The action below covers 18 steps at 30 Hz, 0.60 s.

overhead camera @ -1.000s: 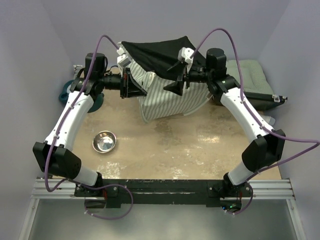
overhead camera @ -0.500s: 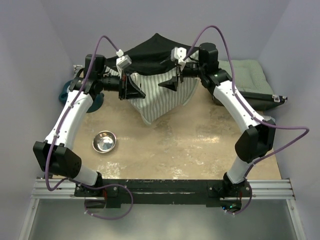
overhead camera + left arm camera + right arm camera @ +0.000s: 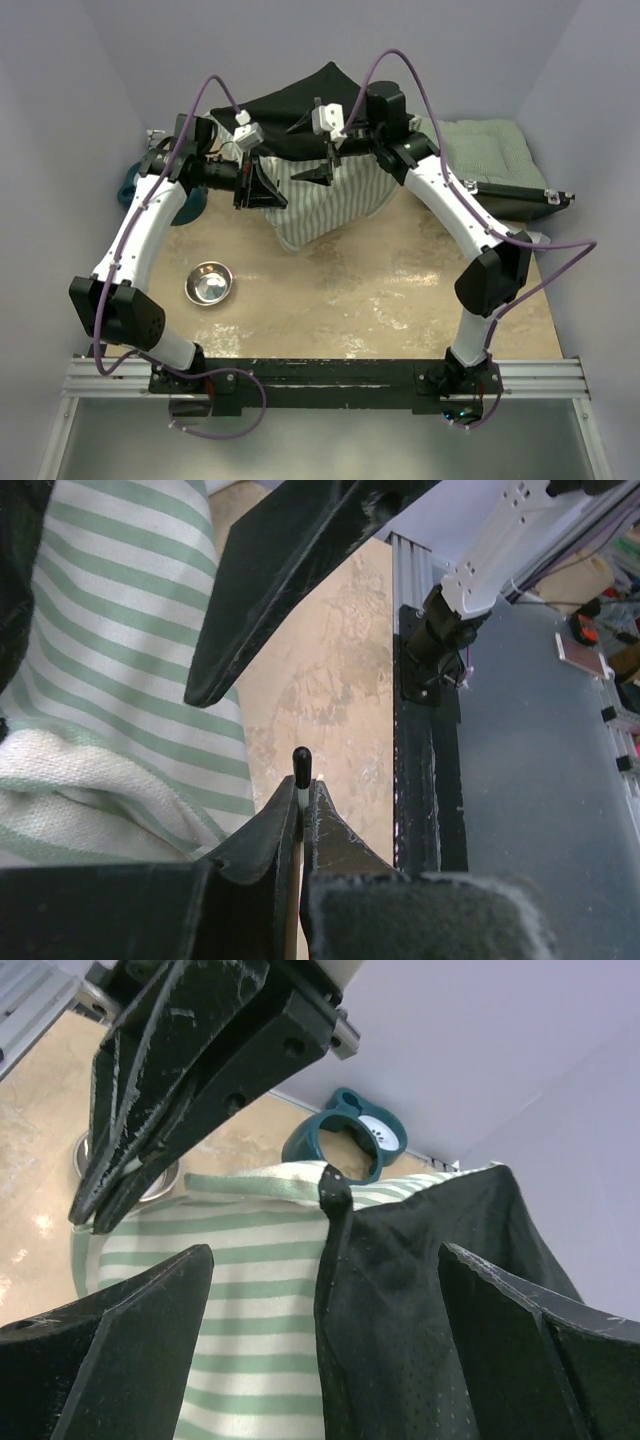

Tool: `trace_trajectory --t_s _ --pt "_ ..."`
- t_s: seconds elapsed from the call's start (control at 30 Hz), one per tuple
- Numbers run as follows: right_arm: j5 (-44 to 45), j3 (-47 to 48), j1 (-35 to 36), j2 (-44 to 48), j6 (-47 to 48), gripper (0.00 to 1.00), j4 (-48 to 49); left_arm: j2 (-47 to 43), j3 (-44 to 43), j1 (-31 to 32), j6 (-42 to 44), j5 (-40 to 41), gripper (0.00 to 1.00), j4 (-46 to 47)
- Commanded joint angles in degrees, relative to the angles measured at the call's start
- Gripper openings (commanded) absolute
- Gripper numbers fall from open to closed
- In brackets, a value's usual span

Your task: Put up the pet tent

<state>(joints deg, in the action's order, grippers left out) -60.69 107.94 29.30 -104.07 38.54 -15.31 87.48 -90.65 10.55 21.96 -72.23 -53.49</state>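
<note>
On the bench (image 3: pixel 380 290), the bowl (image 3: pixel 209 283) lies front-left of the pet tent (image 3: pixel 330 200); the cushion (image 3: pixel 490 150) lies right of it.

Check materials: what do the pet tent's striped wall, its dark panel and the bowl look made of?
Striped wall of the pet tent: woven cloth, matte. It sags and creases like soft fabric.
dark panel: fine mesh fabric, likely synthetic. Tiny holes show in the right wrist view.
bowl: metal, probably stainless steel. The finish is polished, with bright mirror-like glints inside.
</note>
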Motion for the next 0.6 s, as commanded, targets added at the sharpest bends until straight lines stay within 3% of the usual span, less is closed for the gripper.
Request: trace_trajectory --t_s 0.0,0.43,0.47,0.57 --pt "-0.4 4.3 1.0 -3.0 8.1 0.98 -7.4 2.9 -2.7 -0.2 8.2 2.6 0.0 -11.4" --pt "-1.7 16.8 6.1 -12.7 18.2 0.94 -19.0 5.9 -6.5 -0.3 15.3 3.0 0.0 -18.5" --pt "-1.7 16.9 6.6 -12.9 19.5 0.89 -20.3 5.9 -6.6 -0.4 15.4 2.9 0.0 -18.8" --pt "-1.8 17.3 7.2 -13.2 21.6 0.45 -24.0 5.9 -6.7 -2.4 14.9 1.7 0.0 -18.7"
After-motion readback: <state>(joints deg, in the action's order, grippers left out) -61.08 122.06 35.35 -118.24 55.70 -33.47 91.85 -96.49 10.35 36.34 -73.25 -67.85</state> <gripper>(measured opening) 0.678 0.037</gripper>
